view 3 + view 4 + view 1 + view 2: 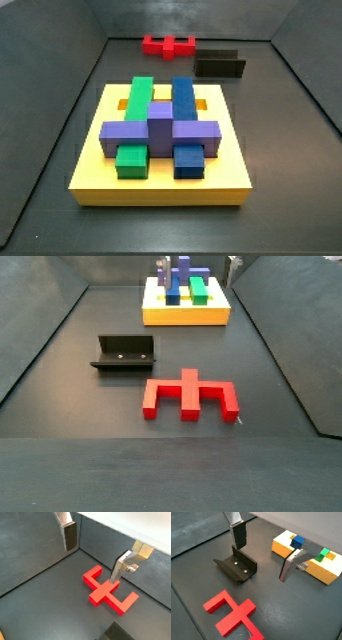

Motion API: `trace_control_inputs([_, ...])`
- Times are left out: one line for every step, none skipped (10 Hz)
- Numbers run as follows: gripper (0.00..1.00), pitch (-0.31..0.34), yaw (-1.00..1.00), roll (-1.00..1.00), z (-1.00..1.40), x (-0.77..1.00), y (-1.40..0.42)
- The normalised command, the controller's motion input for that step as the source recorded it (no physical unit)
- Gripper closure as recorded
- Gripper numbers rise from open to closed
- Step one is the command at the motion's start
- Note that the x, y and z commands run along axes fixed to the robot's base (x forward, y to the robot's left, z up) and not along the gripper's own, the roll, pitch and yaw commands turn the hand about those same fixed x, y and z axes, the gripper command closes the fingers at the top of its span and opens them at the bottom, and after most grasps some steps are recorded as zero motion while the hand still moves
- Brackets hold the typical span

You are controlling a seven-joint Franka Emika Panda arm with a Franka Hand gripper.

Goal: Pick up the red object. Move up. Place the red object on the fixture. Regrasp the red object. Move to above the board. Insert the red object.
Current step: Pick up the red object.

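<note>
Gripper fingers stand apart, holding nothing, above the floor. We see the red object lying low in a side view, the fixture behind it, the board farthest.

Dark floor, grey walls.
</note>
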Motion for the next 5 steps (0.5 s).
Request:
trace_control_inputs([0.00,0.000,0.00,-0.01,0.00,0.00,0.03])
trace_control_inputs([0.00,0.000,0.00,-0.13,0.00,0.07,0.25])
trace_control_inputs([0.00,0.000,-0.24,-0.15,-0.01,0.11,0.28])
trace_control_inputs([0.00,0.000,-0.26,-0.16,-0.07,0.08,0.36])
trace_control_inputs([0.00,-0.090,-0.21,-0.18,-0.56,0.23,0.13])
